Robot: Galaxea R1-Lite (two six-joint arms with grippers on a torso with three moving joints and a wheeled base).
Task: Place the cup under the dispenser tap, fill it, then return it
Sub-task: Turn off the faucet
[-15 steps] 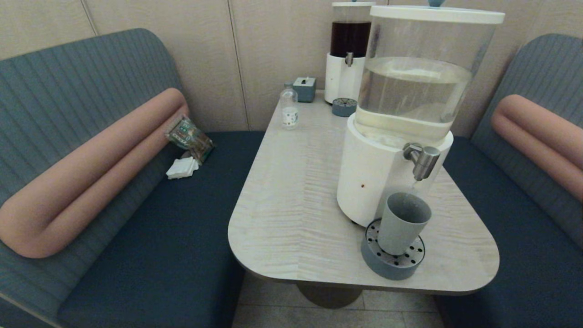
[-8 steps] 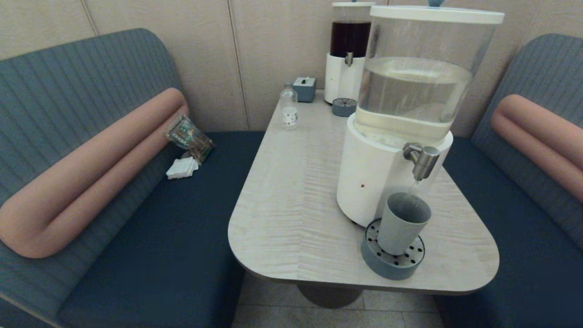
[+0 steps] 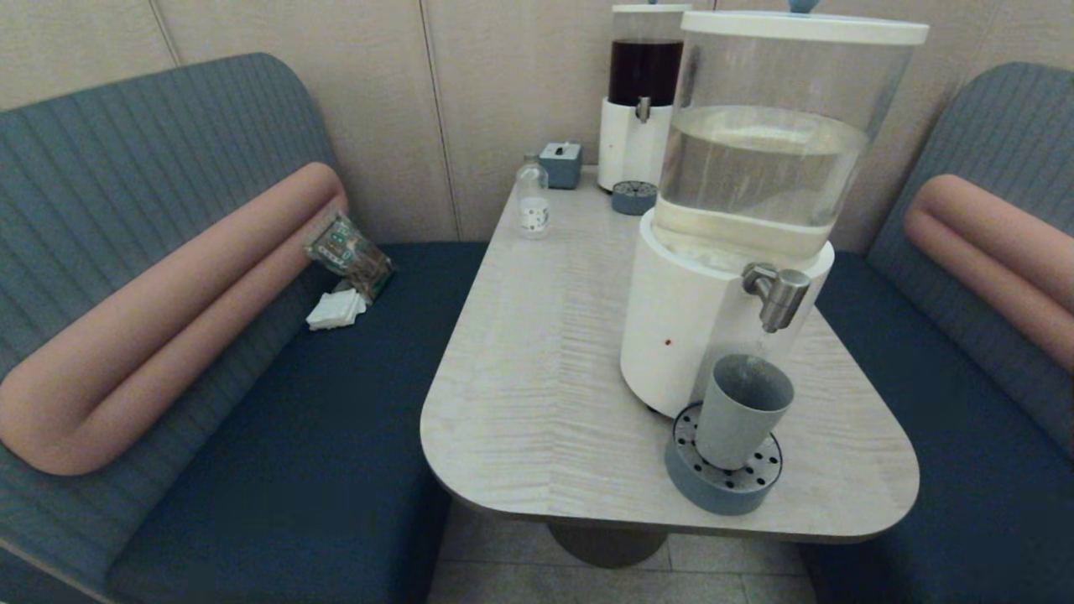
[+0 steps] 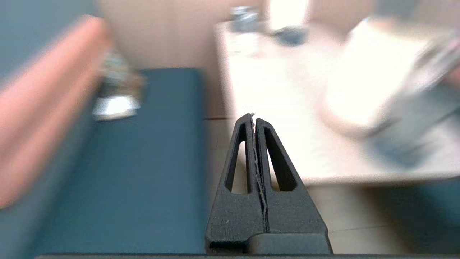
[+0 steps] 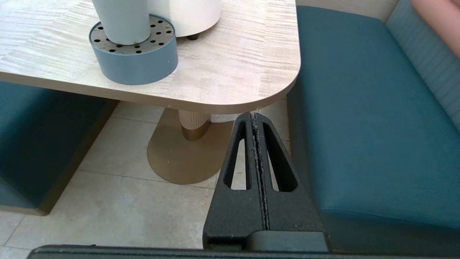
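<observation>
The grey-blue cup [image 3: 742, 411] stands upright on the round perforated drip tray [image 3: 722, 478], directly below the brushed-metal dispenser tap [image 3: 778, 294] of the big white-based dispenser [image 3: 688, 327]. A thin stream runs from the spout into the cup. The cup's lower part [image 5: 122, 19] shows in the right wrist view. Neither arm appears in the head view. My left gripper [image 4: 254, 117] is shut and empty, low beside the table's near left edge. My right gripper [image 5: 256, 115] is shut and empty, below the table's near right corner.
A dark-liquid dispenser [image 3: 642, 92] with its small tray [image 3: 633, 197], a tissue box [image 3: 560, 164] and a clear bottle [image 3: 532, 197] stand at the table's [image 3: 537, 352] far end. Blue benches flank it; a packet [image 3: 348, 252] and napkins [image 3: 336, 309] lie on the left bench.
</observation>
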